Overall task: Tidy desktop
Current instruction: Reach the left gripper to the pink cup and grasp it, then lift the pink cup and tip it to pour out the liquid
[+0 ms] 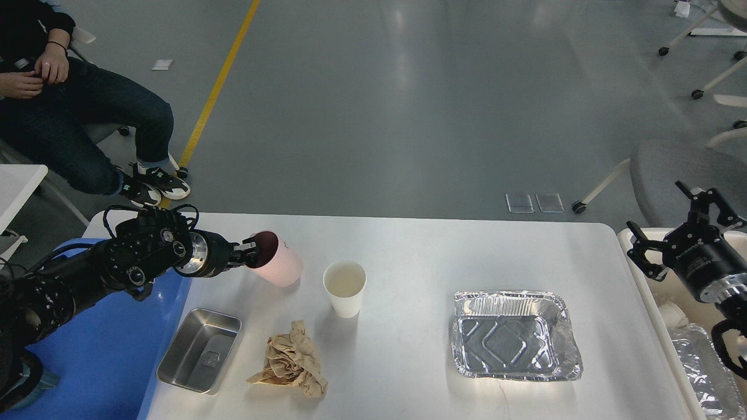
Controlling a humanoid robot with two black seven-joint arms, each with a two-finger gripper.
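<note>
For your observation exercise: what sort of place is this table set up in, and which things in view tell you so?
Probably a lab or workshop hall, not a home: a bare grey floor with a yellow line, wheeled office chairs, and a seated person watching beside the desktop.
</note>
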